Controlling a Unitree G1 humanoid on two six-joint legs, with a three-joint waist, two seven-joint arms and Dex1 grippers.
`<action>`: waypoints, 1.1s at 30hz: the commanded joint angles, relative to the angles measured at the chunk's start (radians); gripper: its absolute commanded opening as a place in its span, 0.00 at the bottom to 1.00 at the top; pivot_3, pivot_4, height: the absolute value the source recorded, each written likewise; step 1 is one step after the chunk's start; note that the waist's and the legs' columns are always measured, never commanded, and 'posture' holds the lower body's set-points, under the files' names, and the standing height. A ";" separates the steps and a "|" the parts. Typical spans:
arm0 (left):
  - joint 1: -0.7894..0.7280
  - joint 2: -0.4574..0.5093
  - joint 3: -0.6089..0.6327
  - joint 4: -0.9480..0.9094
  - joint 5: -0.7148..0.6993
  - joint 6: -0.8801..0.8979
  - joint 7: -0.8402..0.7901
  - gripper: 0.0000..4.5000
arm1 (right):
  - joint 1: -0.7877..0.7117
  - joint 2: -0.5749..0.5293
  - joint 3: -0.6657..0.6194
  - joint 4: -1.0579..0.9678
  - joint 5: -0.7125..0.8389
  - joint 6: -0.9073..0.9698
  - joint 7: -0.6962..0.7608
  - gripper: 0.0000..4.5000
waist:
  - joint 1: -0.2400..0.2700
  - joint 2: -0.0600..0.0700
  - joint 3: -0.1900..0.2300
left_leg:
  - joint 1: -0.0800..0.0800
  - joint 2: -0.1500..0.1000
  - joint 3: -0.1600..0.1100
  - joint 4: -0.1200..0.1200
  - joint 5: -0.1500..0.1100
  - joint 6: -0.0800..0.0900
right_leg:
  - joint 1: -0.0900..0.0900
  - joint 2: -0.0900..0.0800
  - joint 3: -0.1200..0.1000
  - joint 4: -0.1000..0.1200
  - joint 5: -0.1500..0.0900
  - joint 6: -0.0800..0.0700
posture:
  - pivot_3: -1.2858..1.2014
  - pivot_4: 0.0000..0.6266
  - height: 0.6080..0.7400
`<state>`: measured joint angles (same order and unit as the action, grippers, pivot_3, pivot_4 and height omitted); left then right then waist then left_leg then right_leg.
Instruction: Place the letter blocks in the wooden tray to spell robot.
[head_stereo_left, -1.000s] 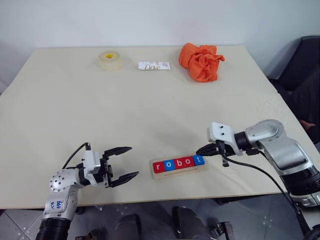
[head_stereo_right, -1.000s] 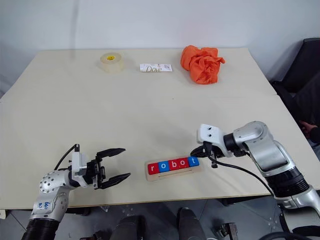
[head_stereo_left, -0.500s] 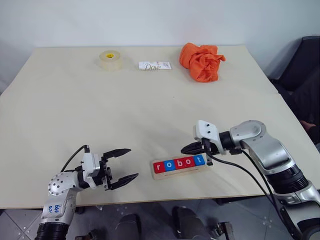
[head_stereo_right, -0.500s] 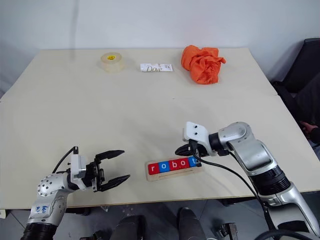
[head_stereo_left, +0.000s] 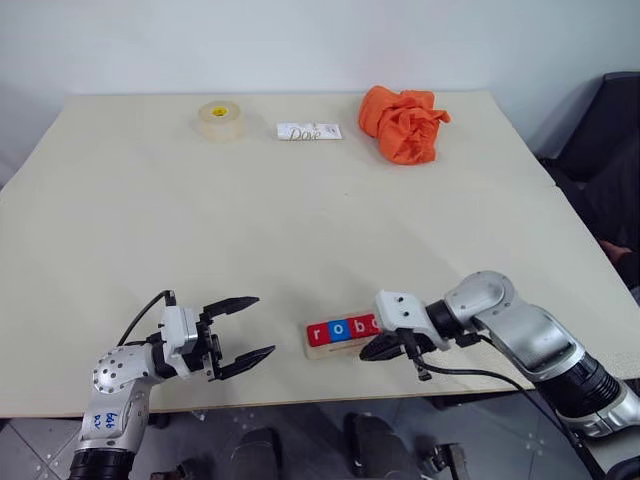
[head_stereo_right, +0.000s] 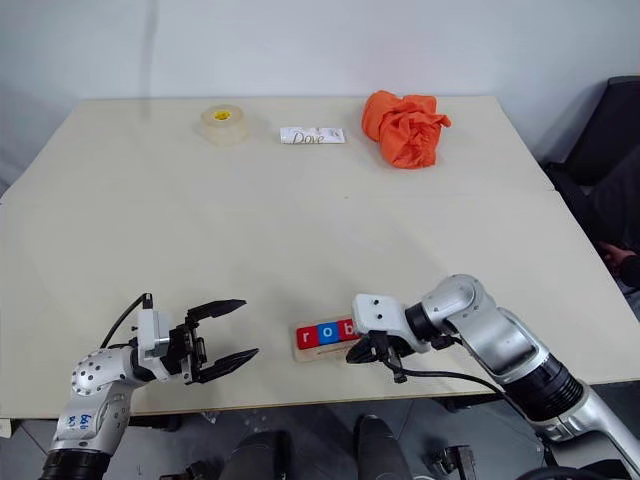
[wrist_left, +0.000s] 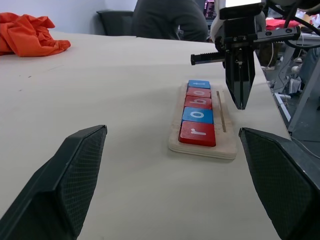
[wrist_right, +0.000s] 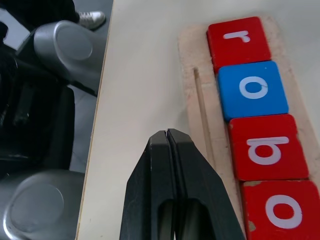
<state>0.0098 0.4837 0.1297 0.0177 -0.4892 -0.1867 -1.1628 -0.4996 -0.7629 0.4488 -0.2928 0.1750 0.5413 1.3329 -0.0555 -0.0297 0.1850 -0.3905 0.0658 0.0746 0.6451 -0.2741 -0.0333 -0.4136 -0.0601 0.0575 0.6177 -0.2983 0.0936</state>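
Note:
The wooden tray (head_stereo_left: 322, 351) lies near the table's front edge. In it the letter blocks stand in a row: red r (wrist_left: 197, 133), blue o (wrist_left: 198, 115), red b (wrist_left: 199, 102), red o (wrist_left: 199, 92), blue t (wrist_left: 199, 84). My right gripper (head_stereo_left: 365, 354) is shut and holds nothing. It points down and to the left, its tip just over the tray's front rim beside the middle blocks. In the eye views it hides the last two blocks. My left gripper (head_stereo_left: 262, 326) hovers open to the left of the tray, apart from it.
Along the far edge sit a tape roll (head_stereo_left: 220, 120), a white Dove packet (head_stereo_left: 308, 131) and a crumpled orange cloth (head_stereo_left: 404, 122). A dark chair (head_stereo_left: 610, 150) stands off the table's right side. The table's front edge runs just below both grippers.
My right gripper has swung left and back toward the front edge, sinking from beside the t block to the tray's front rim. The left gripper and the blocks have stayed put.

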 joint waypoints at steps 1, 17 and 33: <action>0.012 0.006 0.012 -0.038 -0.020 -0.002 0.004 1.00 | 0.005 0.009 0.016 -0.038 -0.033 -0.033 -0.033 0.01 | 0.001 0.000 0.000 | 0.000 0.000 0.000 0.000 0.000 0.000 | 0.000 0.000 0.000 0.000 0.000 0.000 | 0.52 0.24 1.00; 0.016 0.009 0.015 -0.043 -0.021 0.003 0.005 1.00 | 0.005 0.068 0.039 -0.001 -0.091 -0.035 -0.121 0.01 | 0.000 0.000 0.000 | 0.001 0.000 0.000 0.000 0.000 0.000 | 0.000 0.001 0.000 0.001 0.000 0.000 | 0.52 0.24 1.00; -0.016 0.032 0.024 -0.003 -0.032 0.015 -0.043 1.00 | 0.004 -0.029 -0.167 -0.070 0.149 -0.010 0.009 0.09 | 0.003 0.000 0.000 | 0.000 0.000 0.000 0.000 0.000 0.000 | 0.000 0.000 0.000 0.000 0.000 0.000 | 0.52 0.24 1.00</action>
<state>0.0026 0.5008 0.1381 0.0183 -0.4934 -0.1729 -1.1930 -0.4900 -0.7691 0.3397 -0.3305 0.2652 0.5303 1.3038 -0.0526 -0.0299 0.1850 -0.3906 0.0658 0.0746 0.6450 -0.2742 -0.0333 -0.4135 -0.0597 0.0573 0.6173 -0.2983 0.0936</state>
